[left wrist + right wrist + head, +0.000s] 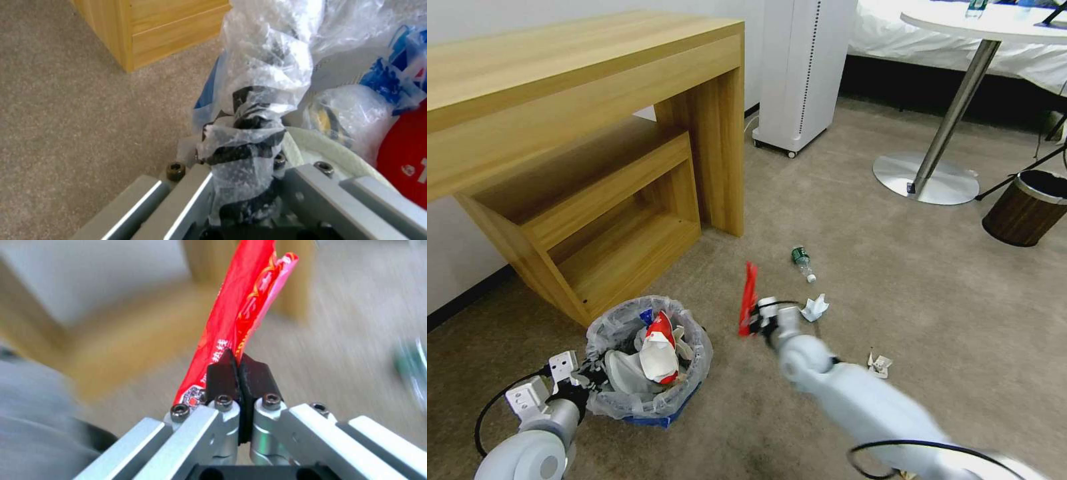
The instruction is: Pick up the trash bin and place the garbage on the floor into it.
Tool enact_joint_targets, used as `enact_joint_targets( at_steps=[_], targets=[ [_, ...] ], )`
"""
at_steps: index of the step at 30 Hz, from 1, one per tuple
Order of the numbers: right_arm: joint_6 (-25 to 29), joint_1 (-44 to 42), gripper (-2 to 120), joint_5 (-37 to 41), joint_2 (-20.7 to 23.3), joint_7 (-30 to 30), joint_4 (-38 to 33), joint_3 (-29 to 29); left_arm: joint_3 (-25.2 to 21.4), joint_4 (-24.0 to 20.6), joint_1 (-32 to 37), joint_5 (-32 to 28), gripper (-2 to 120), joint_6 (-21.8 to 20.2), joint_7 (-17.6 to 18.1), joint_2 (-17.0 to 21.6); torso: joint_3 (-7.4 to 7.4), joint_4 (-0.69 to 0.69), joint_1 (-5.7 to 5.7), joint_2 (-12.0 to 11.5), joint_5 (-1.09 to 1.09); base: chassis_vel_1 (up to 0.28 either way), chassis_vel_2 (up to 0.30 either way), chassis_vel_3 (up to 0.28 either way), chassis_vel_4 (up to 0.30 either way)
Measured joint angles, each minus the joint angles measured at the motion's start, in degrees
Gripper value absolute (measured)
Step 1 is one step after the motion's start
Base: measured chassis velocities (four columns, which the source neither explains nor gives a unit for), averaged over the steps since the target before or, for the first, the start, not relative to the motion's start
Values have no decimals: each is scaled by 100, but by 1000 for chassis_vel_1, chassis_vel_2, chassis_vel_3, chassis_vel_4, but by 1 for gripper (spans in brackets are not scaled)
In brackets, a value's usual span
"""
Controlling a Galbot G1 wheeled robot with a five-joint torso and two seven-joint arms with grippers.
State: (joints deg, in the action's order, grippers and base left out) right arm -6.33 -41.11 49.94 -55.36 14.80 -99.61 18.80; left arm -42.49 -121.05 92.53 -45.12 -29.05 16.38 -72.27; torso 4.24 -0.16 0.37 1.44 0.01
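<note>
round table (994,27) cut off, green bottle (411,365) blurred at edge

Trash bin (647,360) left of bottle (802,262), before desk (580,127).

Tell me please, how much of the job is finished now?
Partly done. The left claw grips the trash bin by its rim; it already holds several items. The right claw pinches a red wrapper. The bottle and paper scraps remain on the carpet.
</note>
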Motion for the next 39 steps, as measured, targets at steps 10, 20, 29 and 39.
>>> enact_joint_targets(
  at_steps=[10,20,29,39],
  targets=[
    [437,438,0,34,553,-541,-1919,245,-7,-156,33,5,0,-32,23,-17,0,4,0,1,0,0,0,0,0],
    [362,1387,0,-55,254,-494,-1273,1708,-34,-320,157,44,0,-39,23,-142,1,5,0,0,-1,0,0,0,0],
    [303,1736,0,-158,-18,-392,-852,2518,-45,-400,173,50,0,-26,13,-187,0,4,0,0,-1,0,0,0,0],
    [210,2093,0,-185,-108,-311,-688,3080,-69,-465,222,50,0,-4,2,-229,0,4,0,0,-1,0,0,0,0]
  ],
)
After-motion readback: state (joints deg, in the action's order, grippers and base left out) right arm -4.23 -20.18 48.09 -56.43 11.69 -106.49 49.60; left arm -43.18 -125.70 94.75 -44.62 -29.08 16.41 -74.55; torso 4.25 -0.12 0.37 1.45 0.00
